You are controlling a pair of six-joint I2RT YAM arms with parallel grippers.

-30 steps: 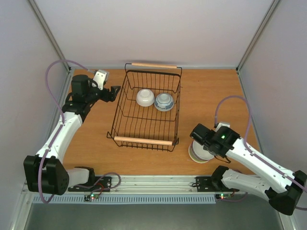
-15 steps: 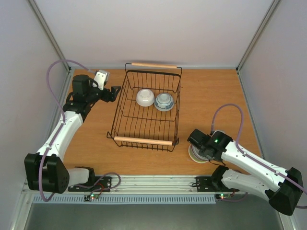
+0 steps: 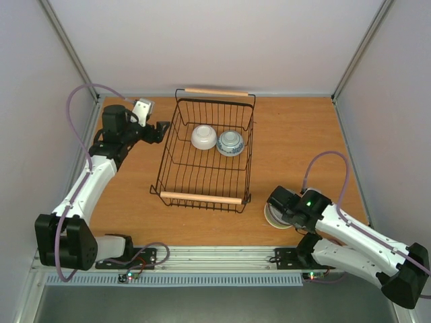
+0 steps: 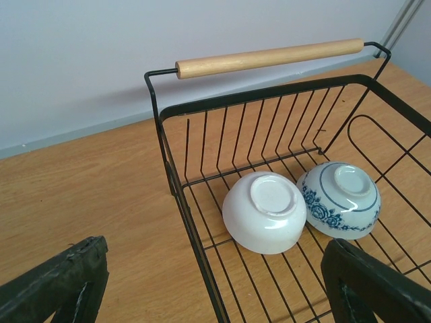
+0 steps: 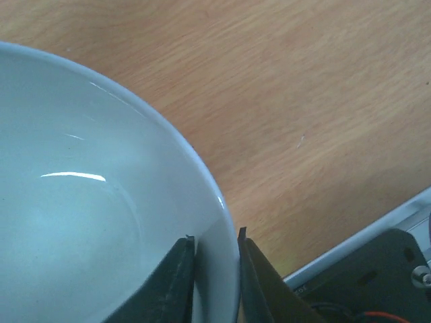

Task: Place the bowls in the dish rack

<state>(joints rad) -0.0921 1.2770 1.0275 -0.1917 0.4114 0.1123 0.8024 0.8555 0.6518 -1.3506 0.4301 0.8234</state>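
Your right gripper (image 5: 215, 237) is closed on the rim of the near bowl (image 5: 81, 202). One finger sits inside the bowl and the other outside, with the white wall pinched between them. That bowl sits mouth up on top of a stack on the table (image 3: 296, 134), near the front edge and just off the rack's near right corner. From the top view you see only a sliver of it, because the wrist covers most of it.

Your left gripper (image 3: 159, 130) hangs open with its jaws wide apart and nothing between them. It is level with the rack's far half, just outside the left wall, and it points across toward the bowls inside.

The rack (image 3: 215, 103) stands in the middle of the table with its long side running away from you. One wooden handle (image 3: 217, 91) is at the far end and the other handle (image 3: 201, 198) is at the near end.

Two bowls are already inside, at the far end and side by side. The white bowl (image 4: 264, 212) is on the left and the blue bowl (image 4: 339, 200) is on the right. Both lie upside down with their foot rings up (in the left wrist view they appear to touch each other). The near half of the rack floor shows only bare wire.
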